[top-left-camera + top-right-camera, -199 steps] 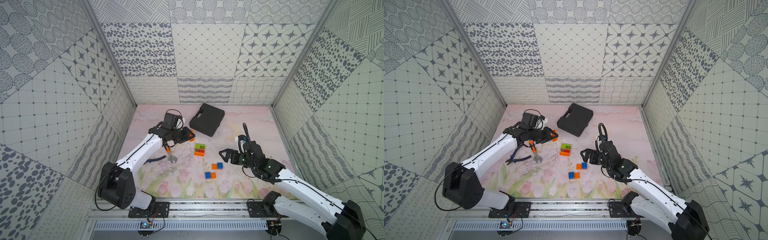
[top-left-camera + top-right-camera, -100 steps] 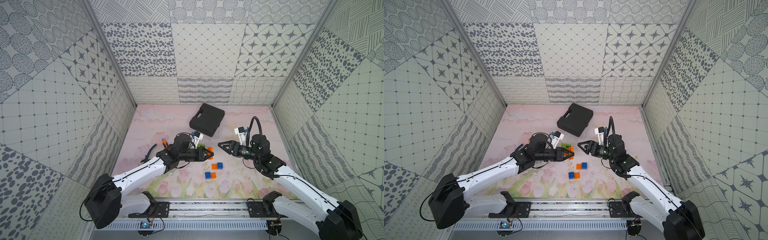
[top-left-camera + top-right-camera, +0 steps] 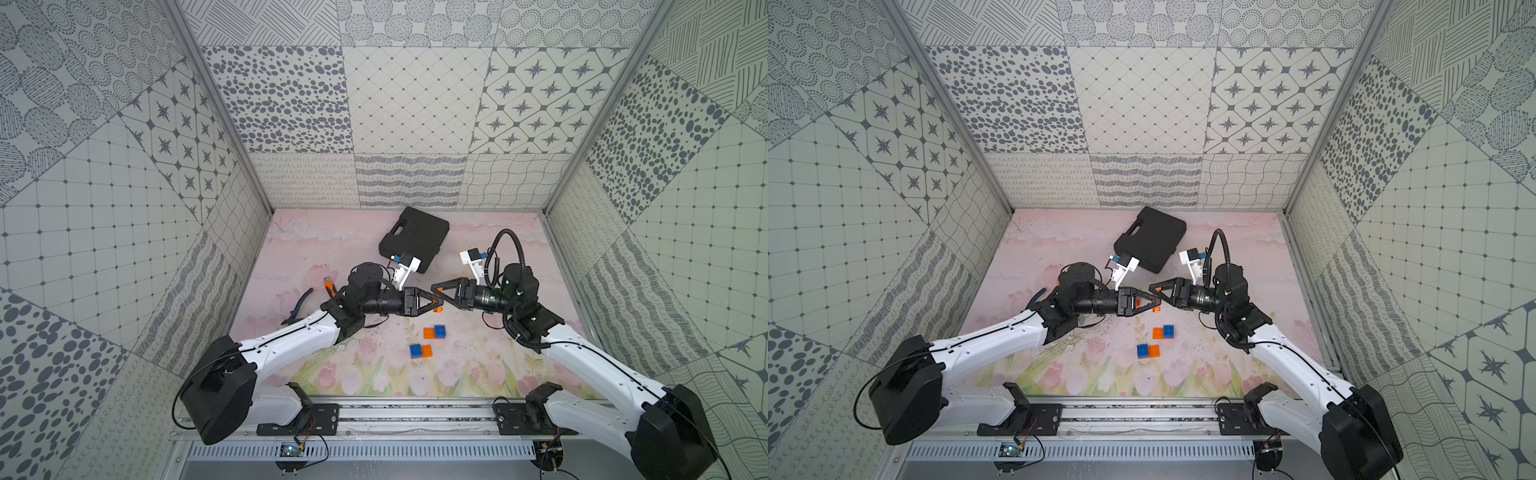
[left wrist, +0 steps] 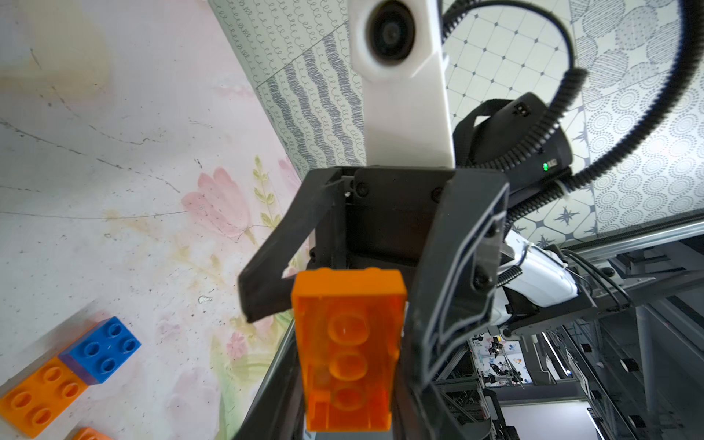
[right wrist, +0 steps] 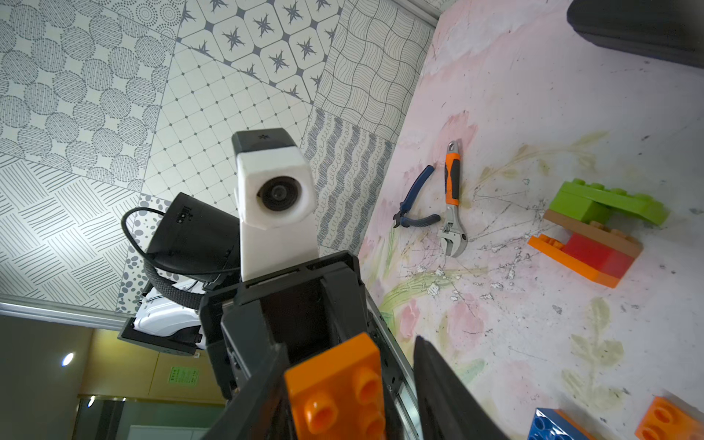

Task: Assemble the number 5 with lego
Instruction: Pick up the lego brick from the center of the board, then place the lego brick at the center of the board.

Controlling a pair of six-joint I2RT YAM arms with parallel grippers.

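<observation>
Lego (image 3: 434, 332) lies in three spots on the flowered counter (image 3: 490, 374), and one more piece hangs above it. The biggest thing lying there is the black case (image 3: 415, 239), closed, at the back. In both top views the left arm's wrist camera (image 3: 405, 268) covers its near corner.

Both arms reach in from the front rail (image 3: 415, 413) and meet nose to nose over the middle. From above they block most of the built stack (image 5: 594, 232). The right wrist view shows it plainly: a long green brick, a brown one, a red square, then a long orange one.

Beyond the stack, an orange-handled wrench (image 5: 452, 190) and blue-handled cutters (image 5: 415, 202) lie side by side, not touching. From above, the left arm hides part of them.

Toward the rail, clear of both arms, sit two blue-and-orange pairs (image 3: 421, 350) of square bricks, near each other.

The left claw (image 3: 435, 302) is clamped on one end of a long orange brick (image 4: 348, 354), held off the counter. The right claw (image 3: 436, 294) straddles the free end. Its jaws stand about half open, with a wide gap on one side, so it has no grip.
</observation>
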